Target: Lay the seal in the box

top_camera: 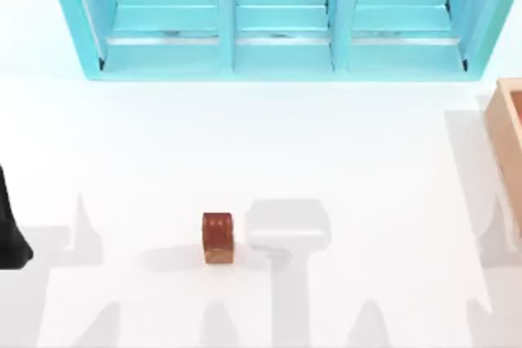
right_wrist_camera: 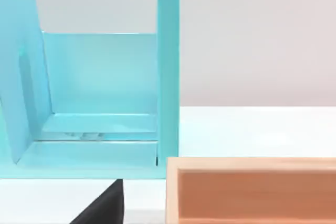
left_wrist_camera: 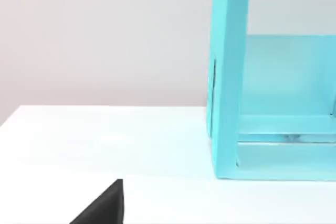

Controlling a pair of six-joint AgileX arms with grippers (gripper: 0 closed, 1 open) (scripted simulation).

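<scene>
Seal (top_camera: 218, 238) upright mid-table, well apart from box (top_camera: 507, 132) at right

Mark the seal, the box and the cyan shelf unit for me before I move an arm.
seal (top_camera: 218, 238), top view, on its front face just below the darker top.
box (right_wrist_camera: 252, 192), right wrist view, on its reddish-brown inner wall.
cyan shelf unit (top_camera: 227, 30), top view, on the divider between the left and middle compartments.
</scene>
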